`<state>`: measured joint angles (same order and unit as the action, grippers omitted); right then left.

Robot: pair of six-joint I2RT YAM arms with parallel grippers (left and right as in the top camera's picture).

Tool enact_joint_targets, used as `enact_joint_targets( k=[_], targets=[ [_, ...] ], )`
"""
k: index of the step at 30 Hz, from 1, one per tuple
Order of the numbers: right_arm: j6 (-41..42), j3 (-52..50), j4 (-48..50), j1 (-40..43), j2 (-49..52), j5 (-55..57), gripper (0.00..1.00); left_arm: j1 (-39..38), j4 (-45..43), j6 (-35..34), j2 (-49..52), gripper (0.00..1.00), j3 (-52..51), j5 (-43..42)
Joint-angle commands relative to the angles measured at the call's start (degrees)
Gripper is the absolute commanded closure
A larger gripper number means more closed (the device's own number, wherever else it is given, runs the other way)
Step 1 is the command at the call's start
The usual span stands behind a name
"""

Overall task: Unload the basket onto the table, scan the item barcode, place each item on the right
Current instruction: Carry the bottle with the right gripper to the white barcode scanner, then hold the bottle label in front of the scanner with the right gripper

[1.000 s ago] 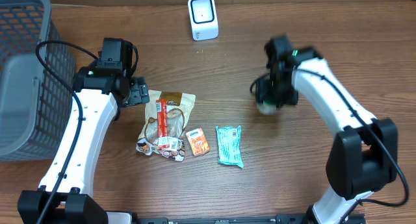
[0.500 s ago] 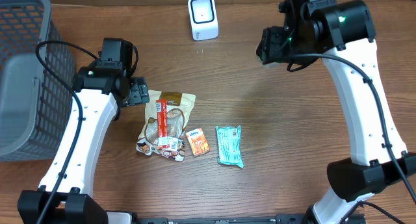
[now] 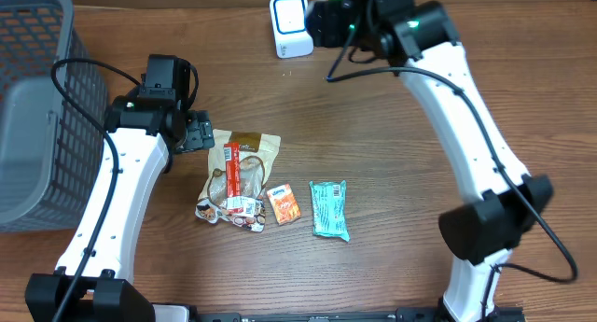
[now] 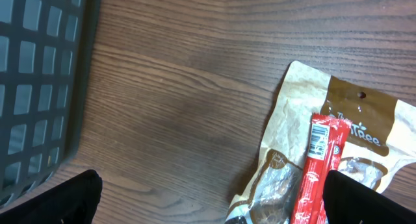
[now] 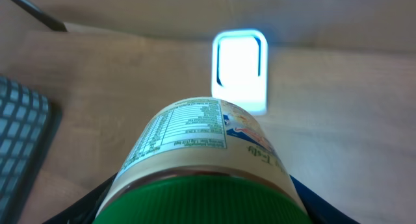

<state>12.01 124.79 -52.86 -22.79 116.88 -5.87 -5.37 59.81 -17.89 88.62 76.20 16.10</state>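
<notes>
Risk of missed read: jar (image 5: 207, 152) clamped in right gripper (image 5: 205, 208), possibly wrong side turned toward scanner (image 5: 240, 71); left gripper (image 4: 214, 201) spread wide, empty.

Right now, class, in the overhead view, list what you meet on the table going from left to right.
basket → brown pouch → orange packet → teal packet. The scanner is left out: it lines up with the orange packet.
</notes>
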Motion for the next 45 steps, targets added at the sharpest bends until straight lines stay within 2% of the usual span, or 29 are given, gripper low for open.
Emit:
enact_joint_targets(
  k=[1,7,13,23,32,45],
  targets=[
    [-0.5,0.8,6.4,0.0,3.2,0.0,0.74,0.1,-0.1,0.1,0.2,0.00,0.0,0.6],
    [-0.3,0.8,19.4,0.0,10.3,0.0,0.88,0.1,-0.1,0.1,0.2,0.00,0.0,0.6],
    [3.2,0.4,31.6,0.0,17.9,0.0,0.96,0.1,-0.1,0.1,0.2,0.00,0.0,0.6],
    [3.2,0.3,50.5,0.0,26.8,5.1,0.96,0.1,-0.1,0.1,0.2,0.00,0.0,0.6],
    [2.8,0.3,61.7,0.0,30.0,8.5,0.96,0.1,-0.1,0.1,0.2,0.00,0.0,0.6],
    [2.6,0.3,66.6,-0.1,34.4,11.0,0.96,0.1,-0.1,0.1,0.2,0.00,0.0,0.6]
  ],
)
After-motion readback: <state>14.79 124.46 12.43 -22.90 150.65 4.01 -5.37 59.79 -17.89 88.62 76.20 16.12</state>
